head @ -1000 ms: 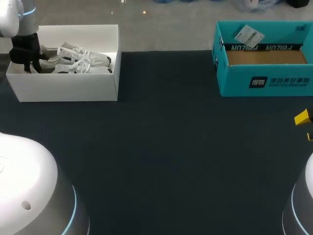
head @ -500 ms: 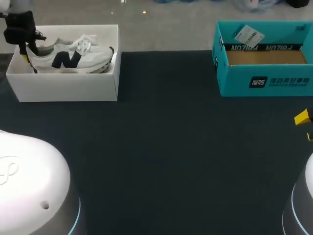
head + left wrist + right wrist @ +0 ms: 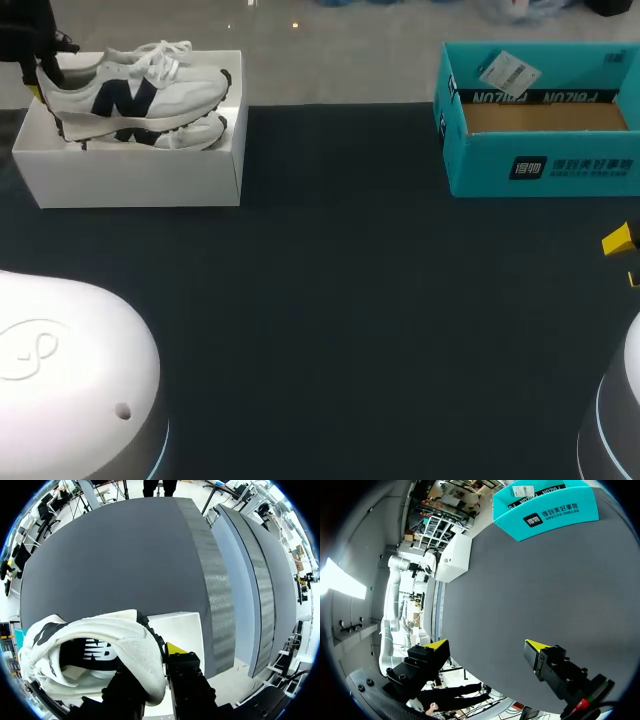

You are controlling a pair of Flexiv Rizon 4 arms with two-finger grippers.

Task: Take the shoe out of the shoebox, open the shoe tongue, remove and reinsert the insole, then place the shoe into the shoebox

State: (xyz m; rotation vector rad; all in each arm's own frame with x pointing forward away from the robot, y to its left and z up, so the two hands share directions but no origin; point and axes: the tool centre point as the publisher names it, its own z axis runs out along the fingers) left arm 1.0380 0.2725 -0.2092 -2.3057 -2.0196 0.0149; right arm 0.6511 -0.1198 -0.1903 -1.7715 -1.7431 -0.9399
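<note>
**Left arm.** The left gripper (image 3: pixel 38 68) is at the far left corner of the table (image 3: pixel 350 300), over the left end of the white shoebox (image 3: pixel 130 178). Its fingers are clamped on the heel of the shoe (image 3: pixel 130 93). In the left wrist view the heel rim sits between the two fingers of the left gripper (image 3: pixel 159 670), with one yellow tip showing against the outside of the heel.

**Shoe.** The shoe (image 3: pixel 95 652) is white with a dark letter on its side and white laces. It is held level and sole down, with the toe pointing toward the table's middle. It hangs at about the height of the shoebox rim, above the shoebox floor.

**Shoebox.** The shoebox is open at the top. A second shoe (image 3: pixel 192 134) lies inside it, below the held one.

**Right arm.** The right gripper (image 3: pixel 487 647) is over the bare table surface at the right side. Its fingers are spread wide apart, with nothing between them. In the head view two yellow tips show at the right edge.

**Other items.** An open teal box (image 3: pixel 540 165) stands at the far right of the table, well apart from the shoebox. A white label (image 3: pixel 507 70) is on its back wall.
</note>
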